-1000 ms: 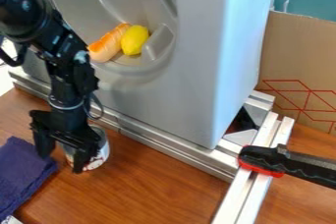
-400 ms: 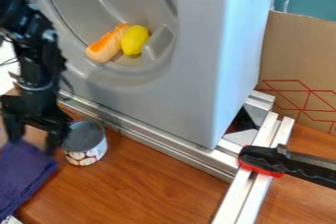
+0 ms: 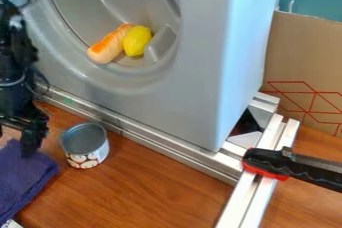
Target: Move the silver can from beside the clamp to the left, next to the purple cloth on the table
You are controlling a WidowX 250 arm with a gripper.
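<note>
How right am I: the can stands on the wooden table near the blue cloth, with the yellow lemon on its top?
Not quite: the camera view shows the yellow lemon in the round grey hollow, not on the can, which does stand on the wooden table near the blue cloth.

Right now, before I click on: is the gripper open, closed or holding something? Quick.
Gripper: open, with nothing visible held between its fingers, at the upper edge of the purple cloth.

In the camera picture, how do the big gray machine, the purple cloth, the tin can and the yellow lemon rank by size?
Largest to smallest, as they look:
1. Gray machine
2. Purple cloth, though partly cut off
3. Tin can
4. Yellow lemon
</note>
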